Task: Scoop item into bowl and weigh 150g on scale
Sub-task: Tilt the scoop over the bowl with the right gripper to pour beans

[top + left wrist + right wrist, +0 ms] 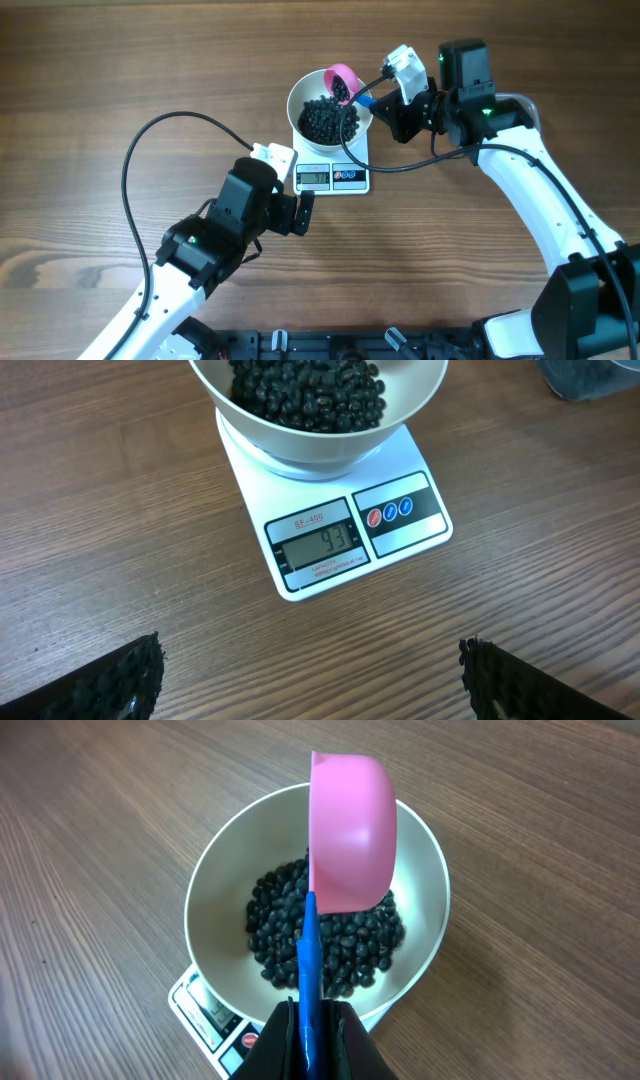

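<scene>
Jaws of the left gripper (310, 675) gape empty before the scale (410, 460) bearing the bowl (215, 880) toward the far edge of the table (100, 60), and we judge its loose, roll-prone beans (330, 935) manageable via the scoop handle (308, 950) clamped by the right gripper (305, 1032).

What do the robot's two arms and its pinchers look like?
The left arm and right arm have smooth white shells with chunky black joints. Each carries a looping black cable, a tiny green light and a small white box. The left gripper and right gripper are black; the left one's finger pads look bumpy.
</scene>
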`<state>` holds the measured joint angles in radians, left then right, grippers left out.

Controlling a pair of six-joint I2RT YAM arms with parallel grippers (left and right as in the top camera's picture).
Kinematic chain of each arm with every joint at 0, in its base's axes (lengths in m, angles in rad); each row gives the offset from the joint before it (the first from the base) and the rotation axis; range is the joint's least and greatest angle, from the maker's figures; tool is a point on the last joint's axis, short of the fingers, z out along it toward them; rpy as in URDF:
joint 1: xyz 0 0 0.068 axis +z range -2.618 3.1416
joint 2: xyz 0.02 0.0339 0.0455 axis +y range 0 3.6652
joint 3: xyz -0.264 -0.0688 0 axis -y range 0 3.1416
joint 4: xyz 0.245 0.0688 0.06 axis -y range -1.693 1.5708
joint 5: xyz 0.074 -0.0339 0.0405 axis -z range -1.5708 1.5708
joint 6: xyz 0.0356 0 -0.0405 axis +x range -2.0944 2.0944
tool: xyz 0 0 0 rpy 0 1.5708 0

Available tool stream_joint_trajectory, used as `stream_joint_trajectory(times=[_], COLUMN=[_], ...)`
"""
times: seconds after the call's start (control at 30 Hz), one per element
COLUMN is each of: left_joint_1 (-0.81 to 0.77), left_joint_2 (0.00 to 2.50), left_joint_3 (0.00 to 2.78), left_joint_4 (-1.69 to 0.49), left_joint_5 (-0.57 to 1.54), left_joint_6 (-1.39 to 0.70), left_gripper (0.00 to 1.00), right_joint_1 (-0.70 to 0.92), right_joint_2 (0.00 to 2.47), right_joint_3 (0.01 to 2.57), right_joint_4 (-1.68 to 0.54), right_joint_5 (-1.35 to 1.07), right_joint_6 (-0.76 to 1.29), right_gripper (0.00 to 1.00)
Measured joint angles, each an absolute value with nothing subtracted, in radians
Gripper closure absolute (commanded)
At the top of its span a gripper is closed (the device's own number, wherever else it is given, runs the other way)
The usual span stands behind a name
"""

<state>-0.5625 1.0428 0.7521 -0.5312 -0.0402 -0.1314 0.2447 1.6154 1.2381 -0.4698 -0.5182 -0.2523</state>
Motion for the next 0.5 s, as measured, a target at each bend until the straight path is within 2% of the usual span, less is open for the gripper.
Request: stream_joint_trajectory(times=[0.5], left_joint_1=[-0.562], left_joint_2=[1.043], left_joint_3=[0.752], left_joint_4=[-0.531], left_joint_5=[-0.040], left_joint_6=[-0.132], left_gripper=[0.00], right_joint_1=[0.245], right_joint_2=[1.615], right_joint_3=[1.238], right_joint_4=[-0.470], right_joint_5=[-0.517], right_joint_6=[-0.316], right_gripper=[0.96])
